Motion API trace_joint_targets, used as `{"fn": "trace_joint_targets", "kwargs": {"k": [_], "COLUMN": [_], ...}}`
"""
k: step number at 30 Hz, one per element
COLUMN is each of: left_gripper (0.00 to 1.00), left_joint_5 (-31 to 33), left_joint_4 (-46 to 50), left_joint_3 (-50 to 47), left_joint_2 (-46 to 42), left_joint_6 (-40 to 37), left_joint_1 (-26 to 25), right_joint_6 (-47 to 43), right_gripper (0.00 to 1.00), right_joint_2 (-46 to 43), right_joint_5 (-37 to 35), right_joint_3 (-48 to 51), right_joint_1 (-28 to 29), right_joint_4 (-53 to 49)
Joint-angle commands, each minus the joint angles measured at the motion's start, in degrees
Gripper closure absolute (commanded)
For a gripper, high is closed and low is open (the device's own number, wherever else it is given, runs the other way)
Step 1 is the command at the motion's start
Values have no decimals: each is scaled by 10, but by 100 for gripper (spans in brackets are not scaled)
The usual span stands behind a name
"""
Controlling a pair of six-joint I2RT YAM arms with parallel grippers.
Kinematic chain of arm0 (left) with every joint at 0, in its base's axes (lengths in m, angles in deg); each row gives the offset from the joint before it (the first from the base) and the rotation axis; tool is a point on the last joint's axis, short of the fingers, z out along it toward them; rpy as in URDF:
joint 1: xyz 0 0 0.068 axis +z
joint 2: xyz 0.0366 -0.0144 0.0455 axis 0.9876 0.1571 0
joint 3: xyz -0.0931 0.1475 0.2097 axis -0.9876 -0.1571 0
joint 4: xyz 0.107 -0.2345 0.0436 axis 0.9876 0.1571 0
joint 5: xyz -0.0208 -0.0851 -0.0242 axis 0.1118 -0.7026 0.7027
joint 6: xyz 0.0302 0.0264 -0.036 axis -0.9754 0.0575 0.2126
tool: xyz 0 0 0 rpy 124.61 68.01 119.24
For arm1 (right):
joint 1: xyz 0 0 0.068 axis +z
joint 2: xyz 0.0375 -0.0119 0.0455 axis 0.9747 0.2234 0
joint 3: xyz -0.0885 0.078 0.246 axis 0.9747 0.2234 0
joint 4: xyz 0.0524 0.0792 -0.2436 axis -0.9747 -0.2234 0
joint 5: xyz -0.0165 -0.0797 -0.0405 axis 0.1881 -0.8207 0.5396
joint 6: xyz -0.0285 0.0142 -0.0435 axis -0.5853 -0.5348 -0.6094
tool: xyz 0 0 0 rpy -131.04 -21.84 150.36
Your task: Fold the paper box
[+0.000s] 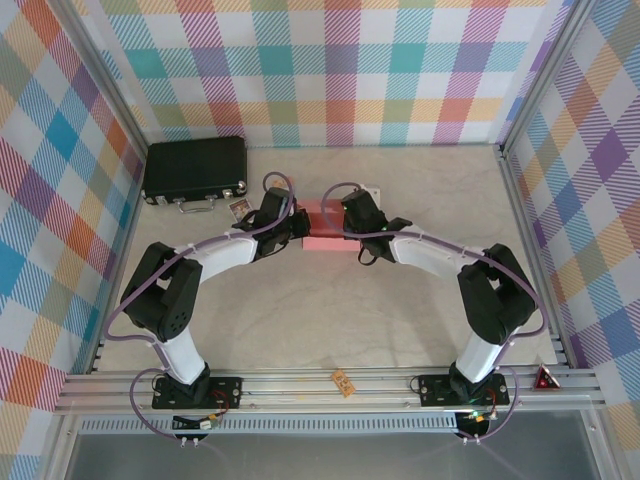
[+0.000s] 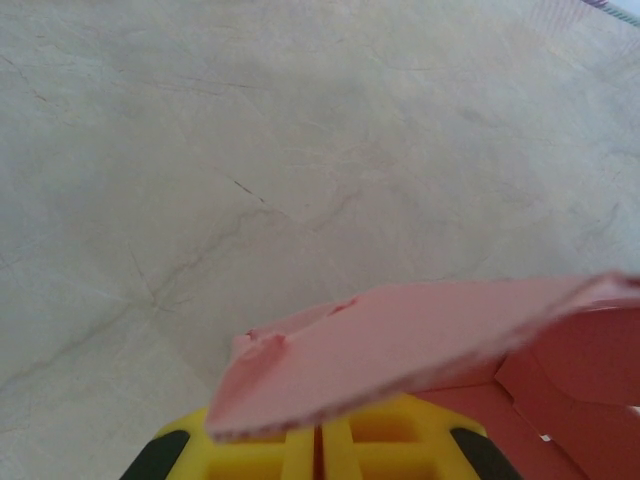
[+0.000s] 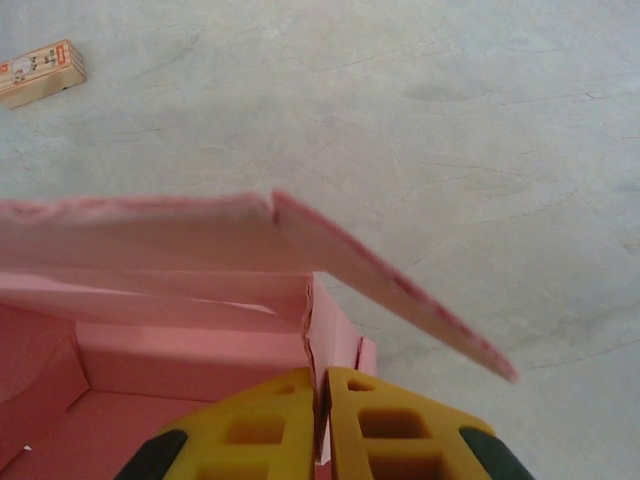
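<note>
Plaid walls, pale marbled table (image 1: 330, 320) — the paper box (image 1: 325, 232) sits mid-table toward the far edge, half formed. Left end effector (image 2: 318, 440) is pinched tight on its left wall, right end effector (image 3: 322, 400) clamped on the right wall. The danger: opposing pulls could tear the thin card — or a raised flap springs open.

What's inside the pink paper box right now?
Inside the paper box: bare pink floor and walls, with nothing lying on the part that shows. The overhanging flap covers whatever is beneath it.
</note>
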State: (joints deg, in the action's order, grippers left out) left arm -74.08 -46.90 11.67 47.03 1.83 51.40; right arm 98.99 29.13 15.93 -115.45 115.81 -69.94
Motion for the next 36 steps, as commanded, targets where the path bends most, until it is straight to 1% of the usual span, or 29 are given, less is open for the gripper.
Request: {"fn": "trace_joint_targets", "kwargs": {"k": [1,10,17,23,28,31,32,36], "left_gripper": [91,91,91,92,92,91,91,90], "left_joint_5": [-12,-13,14,49,77,82,81,82], "left_joint_4": [-27,-61,-129,-186,-201,-199,-199,-197], "left_joint_3": [-13,-39,-95,-143,-161,-162,-162,-162], "left_joint_2": [-23,-44,-69,-84,-95,-97,-97,-102], "left_joint_6": [2,-17,-33,-42,-50,-52,-54,-58], "left_joint_1": [-12,-20,-42,-66,-85,-90,-90,-93], "right_joint_6": [0,-23,-29,-38,-43,-45,-46,-52], "right_gripper": [88,88,90,90,90,89,89,88], "right_joint_2": [-24,-48,-66,-75,-82,-84,-84,-87], "right_joint_5": [-10,-36,-57,-100,-125,-126,-141,-146], "right_joint_3": [7,46,96,144,160,160,160,156], "right_joint_1": [11,34,54,82,99,102,103,107], "right_joint_4": [32,71,116,172,186,185,184,183]}}
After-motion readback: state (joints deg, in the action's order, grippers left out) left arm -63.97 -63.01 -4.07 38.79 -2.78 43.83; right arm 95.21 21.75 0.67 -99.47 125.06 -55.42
